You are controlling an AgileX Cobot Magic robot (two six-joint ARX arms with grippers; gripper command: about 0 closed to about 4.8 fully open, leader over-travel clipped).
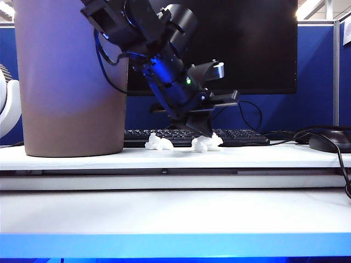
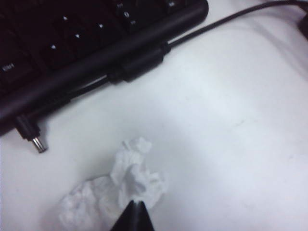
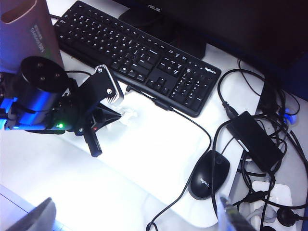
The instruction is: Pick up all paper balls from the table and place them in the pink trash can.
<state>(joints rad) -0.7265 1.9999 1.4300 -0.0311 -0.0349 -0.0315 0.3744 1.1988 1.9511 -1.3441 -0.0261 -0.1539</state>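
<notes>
The left arm is angled steeply down from 11 o'clock toward centre in the exterior view, its black left tool closed at the tips. The right tool is held high overhead, its fingers spread wide.

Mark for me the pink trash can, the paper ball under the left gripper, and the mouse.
pink trash can point(image 1: 68, 82): exterior view, on its smooth side wall.
paper ball point(image 2: 132, 180): left wrist view, on the crumpled white middle, just above the closed tips of the left gripper point(image 2: 134, 211).
mouse point(image 3: 208, 173): right wrist view, on its black back.
</notes>
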